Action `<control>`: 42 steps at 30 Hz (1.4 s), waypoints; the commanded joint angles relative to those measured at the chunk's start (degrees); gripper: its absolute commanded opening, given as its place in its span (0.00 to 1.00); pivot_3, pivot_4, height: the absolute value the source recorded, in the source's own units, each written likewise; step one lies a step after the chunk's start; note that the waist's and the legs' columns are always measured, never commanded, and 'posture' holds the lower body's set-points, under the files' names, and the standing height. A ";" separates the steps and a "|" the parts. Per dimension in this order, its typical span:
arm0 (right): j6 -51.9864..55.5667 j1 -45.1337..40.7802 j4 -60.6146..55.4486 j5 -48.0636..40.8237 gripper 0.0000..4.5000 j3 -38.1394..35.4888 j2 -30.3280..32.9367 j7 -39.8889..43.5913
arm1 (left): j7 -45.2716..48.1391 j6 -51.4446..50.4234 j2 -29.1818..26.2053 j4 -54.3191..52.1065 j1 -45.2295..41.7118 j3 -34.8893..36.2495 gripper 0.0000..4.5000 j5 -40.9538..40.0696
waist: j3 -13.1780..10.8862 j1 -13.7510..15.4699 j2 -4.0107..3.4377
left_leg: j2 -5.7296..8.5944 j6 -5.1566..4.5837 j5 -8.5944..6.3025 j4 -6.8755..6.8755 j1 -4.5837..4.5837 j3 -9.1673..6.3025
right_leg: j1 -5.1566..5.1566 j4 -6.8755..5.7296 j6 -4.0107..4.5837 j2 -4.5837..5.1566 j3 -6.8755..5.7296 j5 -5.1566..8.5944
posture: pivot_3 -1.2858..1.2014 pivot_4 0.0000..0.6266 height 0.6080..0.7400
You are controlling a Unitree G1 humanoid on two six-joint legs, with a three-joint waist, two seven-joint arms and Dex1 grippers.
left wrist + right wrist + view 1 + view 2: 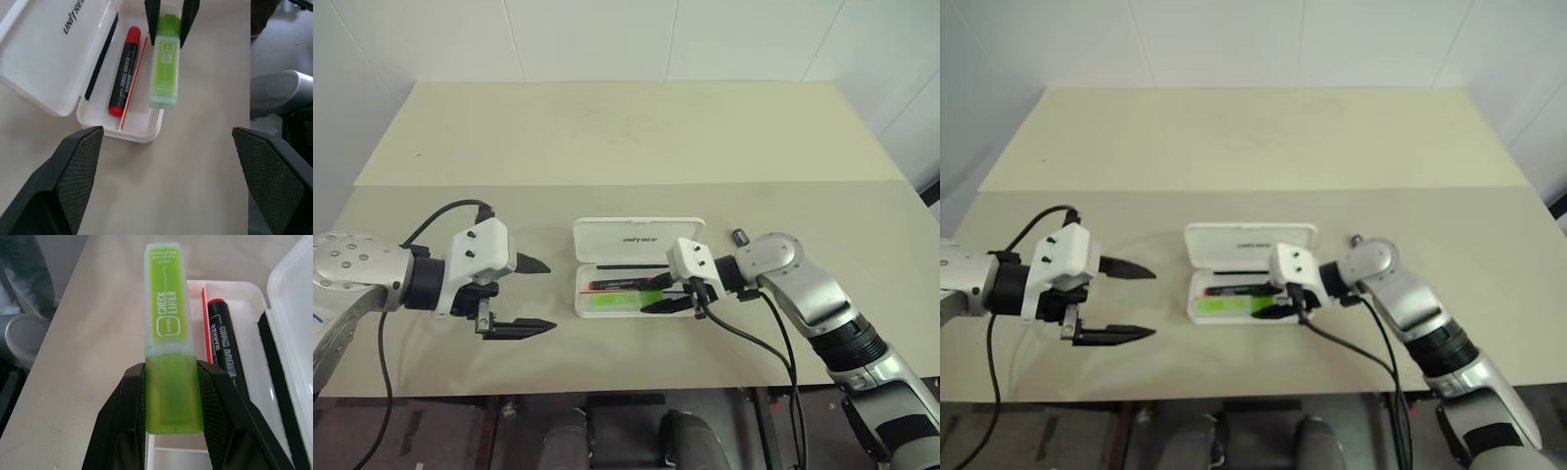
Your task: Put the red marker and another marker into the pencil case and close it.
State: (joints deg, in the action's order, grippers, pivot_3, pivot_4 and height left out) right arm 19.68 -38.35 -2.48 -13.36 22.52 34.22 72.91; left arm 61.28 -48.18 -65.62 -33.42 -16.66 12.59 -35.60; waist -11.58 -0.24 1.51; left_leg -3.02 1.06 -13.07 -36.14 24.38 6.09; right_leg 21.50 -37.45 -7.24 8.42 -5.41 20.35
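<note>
Table (607,137): pale beige top; everything sits toward its near edge.
Pencil case (638,238): white, lying open near the middle of the near edge, lid folded back flat on the far side with a dark logo on it, tray on the near side.
Left gripper (532,295): hanging just above the table to the case's left, well apart from it, fingers spread wide with nothing between them, tips pointing toward the case.
Right gripper (171,396): reaching in from the case's right, over the tray's near part, its two black fingers clamped on the brighter green end of the highlighter.
Green highlighter (168,328): held lengthwise along the tray's near side, its pale-green body sticking out past the fingertips; whether it touches the tray floor I cannot tell.
Red marker (124,71): lying flat inside the tray, in the compartment beside the highlighter, parallel to it, clear of both grippers.
</note>
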 commanded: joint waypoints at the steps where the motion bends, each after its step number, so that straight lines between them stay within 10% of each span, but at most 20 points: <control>1: -3.36 -0.84 1.51 2.33 0.24 0.95 -1.57 -0.16 | -1.08 -0.31 -0.86 -2.12 0.85 1.94 1.00 -0.70 | 0.00 -0.02 0.00 | 0.00 0.00 0.00 0.00 0.00 0.00 | 0.00 0.00 0.00 0.00 0.00 0.00 | 0.52 0.24 1.00; 8: -1.52 -1.56 1.06 3.31 0.24 0.67 -2.43 0.45 | -2.01 -0.51 -1.07 -2.86 1.79 2.59 1.00 -1.19 | 0.00 0.00 0.00 | 0.00 0.00 0.00 -0.01 0.00 0.01 | 0.00 -0.02 0.00 0.00 0.02 0.00 | 0.52 0.24 1.00; 18: 0.51 -1.41 -0.81 2.69 0.99 0.12 -1.30 1.98 | -2.49 0.06 -0.93 -3.26 1.90 2.37 1.00 -1.15 | 0.00 0.01 0.00 | 0.00 0.01 0.00 -0.01 0.00 0.00 | 0.00 -0.02 0.00 0.00 0.02 0.00 | 0.52 0.24 1.00; 29: 4.34 -1.12 2.75 -13.23 0.99 -22.08 11.99 8.45 | -2.29 2.79 1.92 -1.71 -5.60 -2.00 1.00 -2.13 | 0.00 0.31 0.03 | 0.01 -0.02 -0.02 -0.04 0.00 0.01 | -0.05 0.02 0.00 0.00 0.00 0.00 | 0.52 0.24 1.00; 42: 3.95 -11.11 35.17 10.49 0.99 -18.01 9.15 -20.54 | -14.32 -0.02 15.61 2.40 -24.56 -15.93 1.00 2.68 | -0.01 0.01 0.02 | 0.00 0.01 0.00 -0.04 -0.13 0.29 | 0.03 -0.13 0.00 0.00 0.29 0.00 | 0.52 0.24 1.00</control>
State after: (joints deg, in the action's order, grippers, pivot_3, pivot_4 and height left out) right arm 22.91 -47.90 33.04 -3.83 5.38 42.59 53.90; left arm 49.26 -47.84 -51.07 -30.66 -39.01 -1.35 -34.89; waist -11.58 -0.23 1.53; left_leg -3.02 1.07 -13.08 -36.19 24.25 6.37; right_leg 21.53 -37.58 -7.24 8.42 -5.12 20.35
